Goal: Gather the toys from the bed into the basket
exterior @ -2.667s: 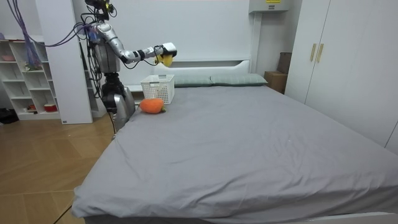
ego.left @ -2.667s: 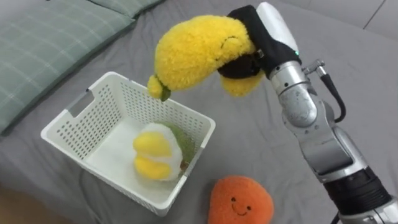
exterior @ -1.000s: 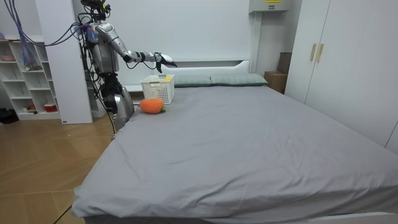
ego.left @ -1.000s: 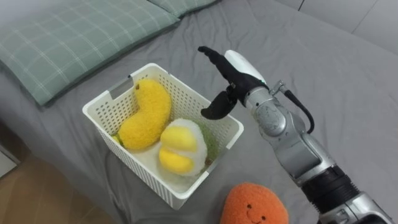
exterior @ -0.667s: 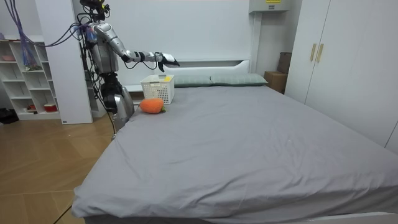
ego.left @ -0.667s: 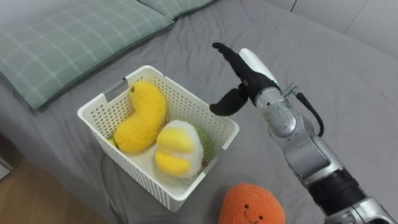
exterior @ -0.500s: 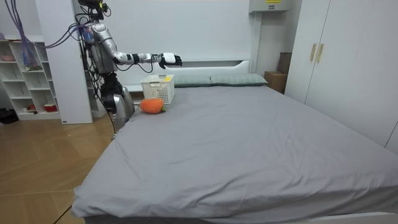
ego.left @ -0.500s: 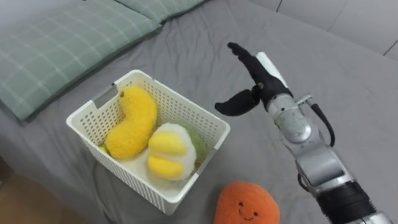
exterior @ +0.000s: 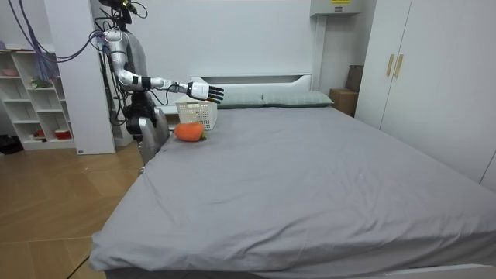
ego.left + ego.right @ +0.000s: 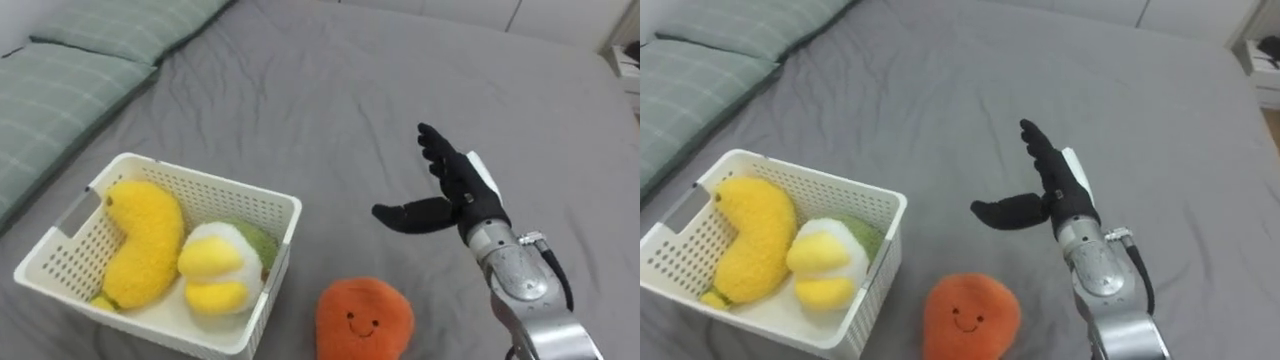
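A white slatted basket sits on the grey bed at my lower left. In it lie a yellow banana plush and a yellow-and-white plush. An orange round plush with a smiling face lies on the sheet just right of the basket. My right hand hovers open above the bed, up and to the right of the orange plush, fingers straight, thumb pointing left, holding nothing.
Green checked pillows lie at the head of the bed, up left of the basket. Wide bare grey sheet spreads beyond my hand. In the room view I stand at the bed's corner beside white shelves.
The banana plush was dropped from my right hand into the basket. My open hand then swung right, away from the basket, and the view shifted toward the orange plush.
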You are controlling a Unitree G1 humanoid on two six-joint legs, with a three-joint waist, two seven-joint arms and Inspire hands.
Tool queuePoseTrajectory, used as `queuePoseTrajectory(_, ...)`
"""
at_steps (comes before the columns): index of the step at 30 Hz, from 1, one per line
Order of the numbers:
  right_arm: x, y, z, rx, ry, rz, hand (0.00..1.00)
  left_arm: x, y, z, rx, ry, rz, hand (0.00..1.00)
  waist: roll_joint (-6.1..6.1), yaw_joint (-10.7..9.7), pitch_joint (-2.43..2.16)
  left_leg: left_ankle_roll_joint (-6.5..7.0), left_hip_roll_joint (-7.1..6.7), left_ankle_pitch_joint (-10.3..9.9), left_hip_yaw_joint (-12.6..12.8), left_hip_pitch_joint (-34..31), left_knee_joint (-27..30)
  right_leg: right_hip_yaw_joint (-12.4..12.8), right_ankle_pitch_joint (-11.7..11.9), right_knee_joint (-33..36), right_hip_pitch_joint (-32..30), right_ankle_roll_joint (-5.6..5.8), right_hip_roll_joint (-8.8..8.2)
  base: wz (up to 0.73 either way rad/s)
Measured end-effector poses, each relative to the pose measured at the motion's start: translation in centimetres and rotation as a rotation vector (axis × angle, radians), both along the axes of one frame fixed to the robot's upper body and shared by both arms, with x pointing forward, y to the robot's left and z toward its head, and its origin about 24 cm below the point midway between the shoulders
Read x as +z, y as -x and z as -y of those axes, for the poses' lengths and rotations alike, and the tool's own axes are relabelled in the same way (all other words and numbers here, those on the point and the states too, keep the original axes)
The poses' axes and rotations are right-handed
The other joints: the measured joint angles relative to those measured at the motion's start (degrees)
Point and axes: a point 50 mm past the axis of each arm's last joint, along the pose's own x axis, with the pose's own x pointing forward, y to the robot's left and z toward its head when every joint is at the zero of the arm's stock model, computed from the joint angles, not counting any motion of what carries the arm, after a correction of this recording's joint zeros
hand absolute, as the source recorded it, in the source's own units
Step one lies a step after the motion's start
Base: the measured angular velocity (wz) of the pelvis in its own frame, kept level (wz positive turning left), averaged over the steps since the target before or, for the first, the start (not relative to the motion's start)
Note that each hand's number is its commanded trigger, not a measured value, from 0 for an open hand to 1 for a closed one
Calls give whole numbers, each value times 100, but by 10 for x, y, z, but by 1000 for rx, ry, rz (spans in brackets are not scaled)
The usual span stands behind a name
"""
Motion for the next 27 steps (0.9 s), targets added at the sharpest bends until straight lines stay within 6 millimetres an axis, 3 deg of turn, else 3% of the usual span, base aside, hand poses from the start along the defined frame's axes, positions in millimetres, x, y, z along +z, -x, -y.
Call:
queuePoseTrajectory(5,-18,17,-1,33,4,-83,0,0,-14,7,-58,11,24,0,-10,-77,3,-10,28,-50,69,10,1,80,-1,-8,-24,1,29,-9)
queuePoseTrajectory(12,-49,36,-22,214,68,-245,0,0,-29,14,-107,26,56,0,-88,-56,4,-4,35,-72,113,-42,1,105,1,-15,-106,0,38,-5)
queuePoseTrajectory(17,-59,43,-32,319,118,-327,0,0,-32,15,-114,49,66,0,-92,-36,3,-2,21,-73,35,-91,8,36,1,-34,-105,2,31,7)
queuePoseTrajectory(24,-72,52,-29,407,213,-430,0,0,-31,16,-114,61,64,0,-107,14,5,-2,18,-73,9,-79,0,-5,3,-90,-63,6,33,3)
queuePoseTrajectory(27,-79,54,-23,426,272,-486,0,0,-32,15,-111,61,64,0,-126,146,13,-3,26,-75,59,-87,-10,21,4,-85,-95,6,34,-9)
